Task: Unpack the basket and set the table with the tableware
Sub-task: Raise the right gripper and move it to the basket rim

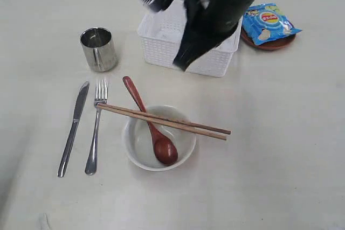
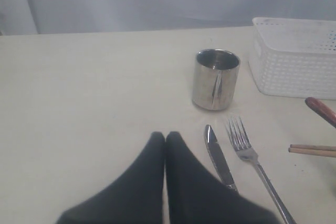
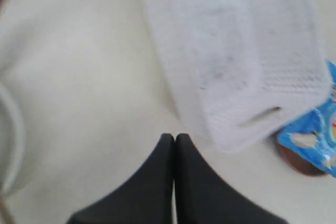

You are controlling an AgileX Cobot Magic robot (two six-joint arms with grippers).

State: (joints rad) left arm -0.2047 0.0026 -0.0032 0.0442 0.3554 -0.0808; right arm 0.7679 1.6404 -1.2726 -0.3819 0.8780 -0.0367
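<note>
By the near edge of the bench (image 1: 280,176) sits the white bowl (image 1: 139,146), the wooden spoon (image 1: 156,136) resting in it and the two chopsticks (image 1: 163,119) laid across its rim. Towards the left edge lie the fork (image 1: 95,130) and then the knife (image 1: 74,129), side by side. The left pincer (image 2: 165,136), pressed closed and empty, hangs to the left of the knife. Farther back stands the steel cup (image 1: 99,49). Towards the far edge sits the basket (image 1: 159,52), with the right pincer (image 3: 175,137) closed and empty at its near wall. Beyond it, towards the far right corner, a chip bag (image 1: 267,22) covers the brown plate (image 1: 269,45).
</note>
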